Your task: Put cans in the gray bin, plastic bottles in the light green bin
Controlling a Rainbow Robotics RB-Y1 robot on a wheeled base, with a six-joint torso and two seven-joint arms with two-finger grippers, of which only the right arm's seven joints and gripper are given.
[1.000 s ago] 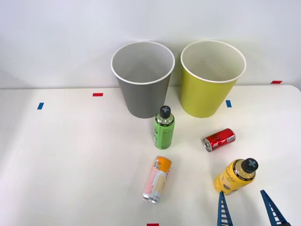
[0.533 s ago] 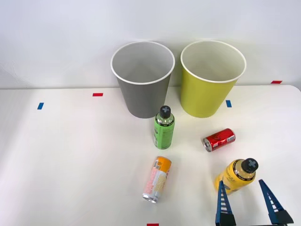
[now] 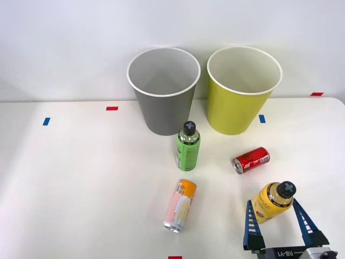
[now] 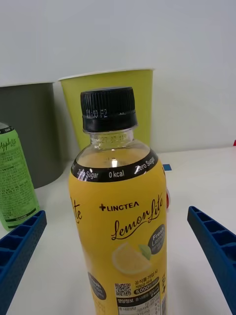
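A stubby yellow-labelled plastic bottle with a black cap stands upright at the table's front right. My right gripper is open, one blue finger on each side of that bottle, not touching it. The green-labelled bottle stands upright in the middle, in front of the bins. On its side to the right lies a short red can, and the slim orange-pink can lies on its side toward the front. At the back stand the gray bin and the light green bin.
The white table runs wide to the left. Small red tape marks and blue tape marks sit on it. A white wall stands close behind the bins.
My right gripper has moved forward from the front edge, so its open fingers now stand on both sides of the yellow-labelled bottle. The cans, bottles and bins have not moved.
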